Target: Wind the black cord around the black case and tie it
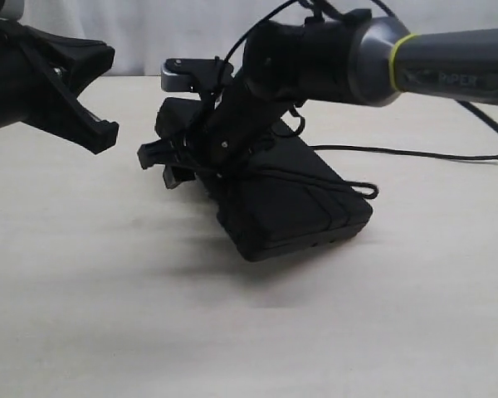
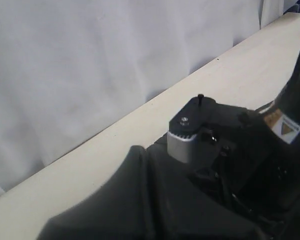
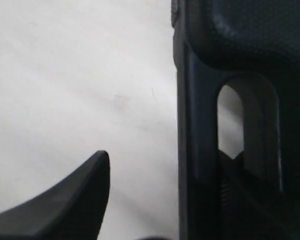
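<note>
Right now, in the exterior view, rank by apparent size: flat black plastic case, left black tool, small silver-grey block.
Largest: flat black plastic case. Then: left black tool, cropped, so unsure. Smallest: small silver-grey block.

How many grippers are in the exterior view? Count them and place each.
2. The left gripper hangs above the table at left; the right gripper is down at the black case, its left end. None seems hidden.

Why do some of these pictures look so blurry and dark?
Exterior view: soft even light, faint shadow on the table under the black case. Left wrist view: dim, murky foreground. Right wrist view: so close that the black case is out of focus.
</note>
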Robot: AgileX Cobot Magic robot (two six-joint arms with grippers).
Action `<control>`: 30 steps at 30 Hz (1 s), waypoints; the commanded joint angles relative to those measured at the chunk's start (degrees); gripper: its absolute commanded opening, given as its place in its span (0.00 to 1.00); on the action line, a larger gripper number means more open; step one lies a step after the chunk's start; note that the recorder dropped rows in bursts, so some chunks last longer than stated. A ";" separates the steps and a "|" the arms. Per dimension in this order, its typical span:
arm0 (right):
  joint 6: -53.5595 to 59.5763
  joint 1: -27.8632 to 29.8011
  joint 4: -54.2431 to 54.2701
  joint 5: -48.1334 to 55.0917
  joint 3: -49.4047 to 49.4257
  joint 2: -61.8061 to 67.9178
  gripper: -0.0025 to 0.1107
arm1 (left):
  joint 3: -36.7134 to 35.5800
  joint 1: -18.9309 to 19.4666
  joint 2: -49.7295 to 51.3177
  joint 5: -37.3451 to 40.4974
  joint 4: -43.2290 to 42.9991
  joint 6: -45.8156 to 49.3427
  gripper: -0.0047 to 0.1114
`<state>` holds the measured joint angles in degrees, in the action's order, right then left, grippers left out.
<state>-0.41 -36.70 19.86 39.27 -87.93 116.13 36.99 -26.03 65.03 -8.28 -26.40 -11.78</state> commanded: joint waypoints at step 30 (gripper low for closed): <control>-0.10 29.19 -18.11 1.75 13.56 -4.93 0.06 | -0.56 -0.05 19.11 -6.64 -10.12 0.90 0.04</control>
<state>-2.84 -6.67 1.28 46.88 -77.37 111.35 36.72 -26.03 83.94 -13.67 -36.30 -10.26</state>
